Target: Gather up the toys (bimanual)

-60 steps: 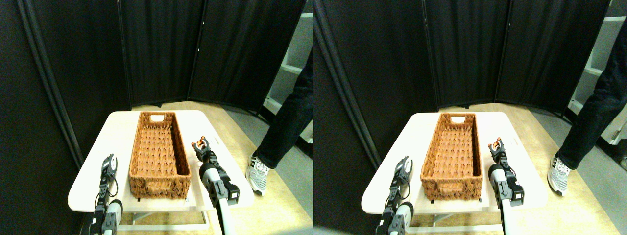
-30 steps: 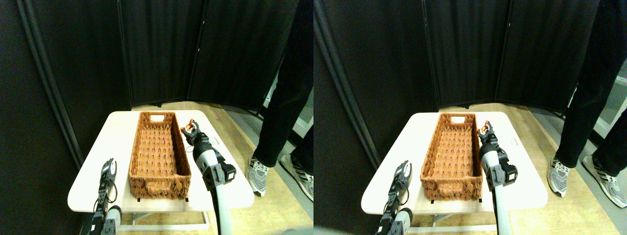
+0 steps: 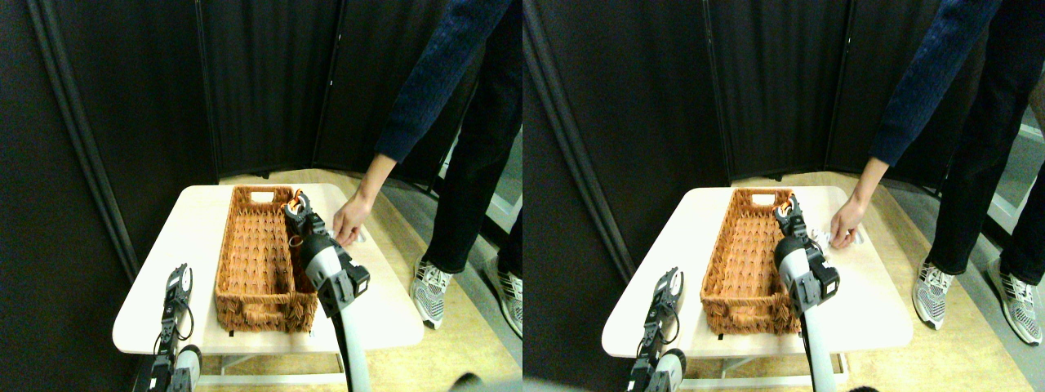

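My right gripper point(image 3: 297, 204) is shut on a small orange and black toy point(image 3: 299, 198). It holds the toy over the right rim of the long brown wicker basket point(image 3: 260, 245), near the far end. The basket's inside looks empty where I can see it. My left gripper point(image 3: 178, 279) hangs low over the table's near left part, left of the basket, with nothing in it that I can make out. Just right of my right gripper, a person's hand point(image 3: 351, 220) reaches down to the table over a small pale thing point(image 3: 359, 238), too small to identify.
The basket lies lengthwise on a white table point(image 3: 155, 302). The person, in a dark blue sleeve point(image 3: 433, 73) and dark trousers, stands at the right, with pale shoes point(image 3: 429, 290) on the floor beside the table. Black curtain panels close off the back.
My right gripper has carried the orange toy left and farther away, from beside the basket to over its right rim. The person has stepped closer and reached a hand down to the table.
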Controlling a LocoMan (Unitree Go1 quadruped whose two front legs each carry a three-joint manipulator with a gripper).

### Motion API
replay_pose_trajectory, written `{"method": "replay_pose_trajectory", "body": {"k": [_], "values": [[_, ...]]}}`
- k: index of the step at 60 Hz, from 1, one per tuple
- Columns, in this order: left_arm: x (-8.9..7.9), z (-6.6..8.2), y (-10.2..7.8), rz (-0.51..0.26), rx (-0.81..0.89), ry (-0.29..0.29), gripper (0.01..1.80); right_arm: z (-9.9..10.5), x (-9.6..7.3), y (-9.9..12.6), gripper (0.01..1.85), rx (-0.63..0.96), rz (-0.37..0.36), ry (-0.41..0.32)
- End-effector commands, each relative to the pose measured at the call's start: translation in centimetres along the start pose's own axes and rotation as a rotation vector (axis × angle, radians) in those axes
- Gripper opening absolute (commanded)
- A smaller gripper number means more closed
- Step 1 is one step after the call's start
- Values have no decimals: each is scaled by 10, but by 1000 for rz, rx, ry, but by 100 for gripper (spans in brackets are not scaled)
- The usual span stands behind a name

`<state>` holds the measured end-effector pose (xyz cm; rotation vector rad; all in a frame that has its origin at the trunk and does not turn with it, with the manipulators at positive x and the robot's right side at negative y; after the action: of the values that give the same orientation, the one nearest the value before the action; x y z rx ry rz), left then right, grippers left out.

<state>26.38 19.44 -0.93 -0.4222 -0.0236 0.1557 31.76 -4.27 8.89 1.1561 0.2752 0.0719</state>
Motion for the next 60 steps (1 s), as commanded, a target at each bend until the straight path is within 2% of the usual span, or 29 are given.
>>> {"method": "replay_pose_trajectory", "body": {"k": [1,9,11,16,17,19,22,26,29,32,40,45,60], "values": [[-1,9,-4,-33,5,-54,2,-13,9,-7,1,17,3,24],[-2,9,-1,-21,-4,-60,3,-24,13,-20,1,42,-20,68],[-3,9,-2,-16,-9,-64,2,-24,14,-21,1,28,-8,90],[-3,9,-2,-22,-2,-65,3,-23,12,-22,4,33,-41,112],[-4,9,-2,-19,-6,-66,3,-22,11,-22,15,17,-50,120],[-4,9,-1,-19,-3,-67,3,-20,10,-23,50,-8,-70,130],[-3,9,-1,-23,1,-64,3,-19,9,-24,79,16,-82,142],[-3,9,-1,-23,-11,-62,3,-17,9,-25,92,24,-90,140],[-2,8,-1,-27,-10,-61,4,-14,9,-25,109,35,-98,136],[-1,8,-1,-30,-18,-59,4,-11,10,-26,114,39,-97,127],[0,7,-3,-26,-20,-59,6,-6,9,-26,119,39,-82,118],[1,6,-3,-32,-31,-53,7,-1,6,-23,109,34,-76,97],[1,6,-3,-28,-29,-53,8,19,0,-15,99,18,-56,51]]}}
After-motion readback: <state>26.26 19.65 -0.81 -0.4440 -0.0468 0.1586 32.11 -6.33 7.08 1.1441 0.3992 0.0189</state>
